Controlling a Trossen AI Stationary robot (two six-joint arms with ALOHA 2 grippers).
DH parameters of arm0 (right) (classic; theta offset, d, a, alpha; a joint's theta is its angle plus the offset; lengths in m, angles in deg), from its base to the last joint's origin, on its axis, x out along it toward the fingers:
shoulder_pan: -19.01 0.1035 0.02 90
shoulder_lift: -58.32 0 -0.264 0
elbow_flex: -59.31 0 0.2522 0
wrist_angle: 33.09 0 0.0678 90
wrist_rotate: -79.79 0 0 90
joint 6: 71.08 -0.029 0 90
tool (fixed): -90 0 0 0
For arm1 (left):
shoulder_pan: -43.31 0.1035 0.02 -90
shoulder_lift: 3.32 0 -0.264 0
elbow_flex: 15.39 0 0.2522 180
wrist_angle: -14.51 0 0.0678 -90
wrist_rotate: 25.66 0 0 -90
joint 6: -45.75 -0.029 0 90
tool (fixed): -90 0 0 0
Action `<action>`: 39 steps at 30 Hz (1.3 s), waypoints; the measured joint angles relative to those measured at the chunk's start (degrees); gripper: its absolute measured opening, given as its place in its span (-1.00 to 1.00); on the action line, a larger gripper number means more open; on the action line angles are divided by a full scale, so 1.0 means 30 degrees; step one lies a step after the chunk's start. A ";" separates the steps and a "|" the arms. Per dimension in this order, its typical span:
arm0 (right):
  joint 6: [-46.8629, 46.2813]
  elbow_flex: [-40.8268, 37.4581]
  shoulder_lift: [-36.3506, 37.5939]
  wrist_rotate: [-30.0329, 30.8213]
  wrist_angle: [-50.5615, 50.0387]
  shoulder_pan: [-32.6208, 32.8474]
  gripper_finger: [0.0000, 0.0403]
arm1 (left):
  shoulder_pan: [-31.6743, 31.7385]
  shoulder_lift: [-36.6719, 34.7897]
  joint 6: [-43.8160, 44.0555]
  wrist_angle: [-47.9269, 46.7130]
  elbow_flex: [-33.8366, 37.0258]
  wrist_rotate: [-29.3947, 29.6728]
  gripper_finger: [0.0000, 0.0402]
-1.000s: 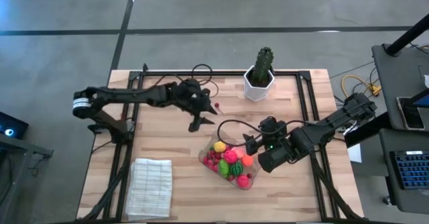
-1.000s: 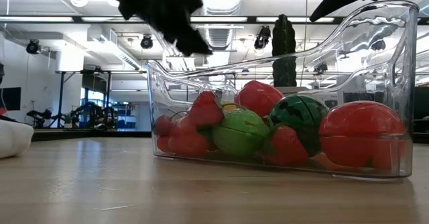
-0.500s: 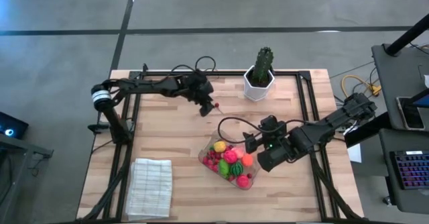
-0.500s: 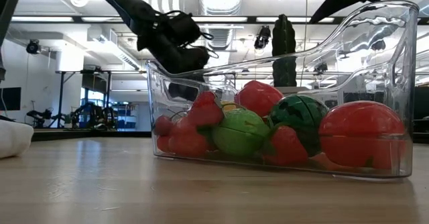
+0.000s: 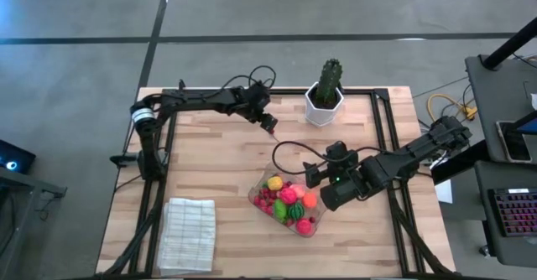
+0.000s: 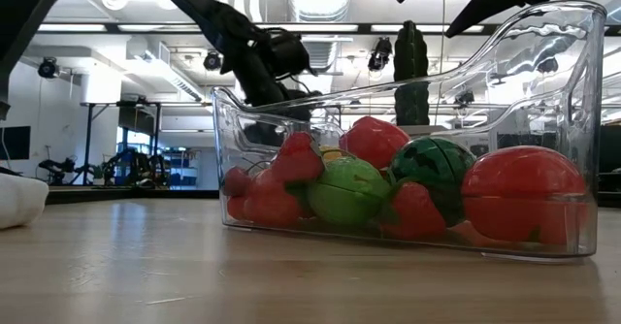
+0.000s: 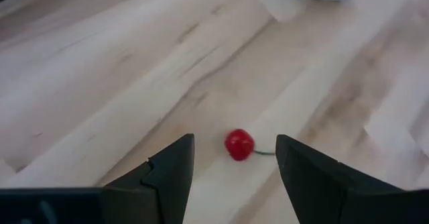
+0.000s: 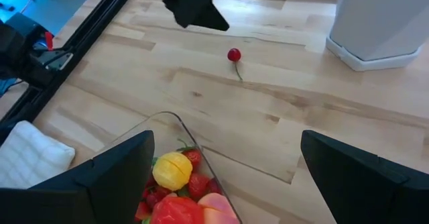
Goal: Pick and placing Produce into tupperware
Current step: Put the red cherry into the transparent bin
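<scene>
A small red cherry (image 7: 239,144) with a thin stem lies on the bare wood near the table's far middle, also seen as the cherry (image 5: 273,134) from above. My left gripper (image 7: 234,160) is open, slanting down, with one finger on either side of the cherry and touching nothing. The clear tupperware (image 5: 256,198) stands at the near middle, filled with bright produce (image 5: 288,200): red, green, yellow and orange pieces. My right gripper (image 5: 313,176) hangs wide open above the tupperware's far right end, holding nothing.
A cactus in a white pot (image 5: 324,104) stands at the far edge, just right of the cherry. A folded white cloth (image 5: 186,233) lies at the near left. Black frame rails run along the table's left and right sides. Bare wood lies between cherry and tupperware.
My left gripper has swung from above the table's middle toward the far edge and right, sinking and rolling about its own axis, and now stands over the cherry. The cherry, the tupperware and my right gripper have stayed where they were.
</scene>
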State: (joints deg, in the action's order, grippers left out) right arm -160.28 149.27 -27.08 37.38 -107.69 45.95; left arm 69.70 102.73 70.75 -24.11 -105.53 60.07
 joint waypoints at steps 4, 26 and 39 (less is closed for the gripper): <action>-0.0286 -0.0044 0.0000 0.0000 0.0010 0.0005 0.83 | -0.0047 0.0273 0.1469 0.0028 0.0127 0.0583 -0.03; -0.0110 -0.0087 0.0000 -0.0007 0.0013 0.0007 0.83 | -0.0611 0.0747 -0.3541 -0.4732 -0.1669 0.0216 -0.03; 0.0930 -0.0124 0.0000 -0.0100 -0.0061 0.0020 0.83 | -0.0702 0.0762 -2.2220 -0.3217 -0.1932 0.3012 -0.03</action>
State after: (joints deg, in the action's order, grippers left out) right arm -157.49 148.90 -27.08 37.08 -107.87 46.01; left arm 67.59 105.01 4.09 -33.76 -111.32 69.11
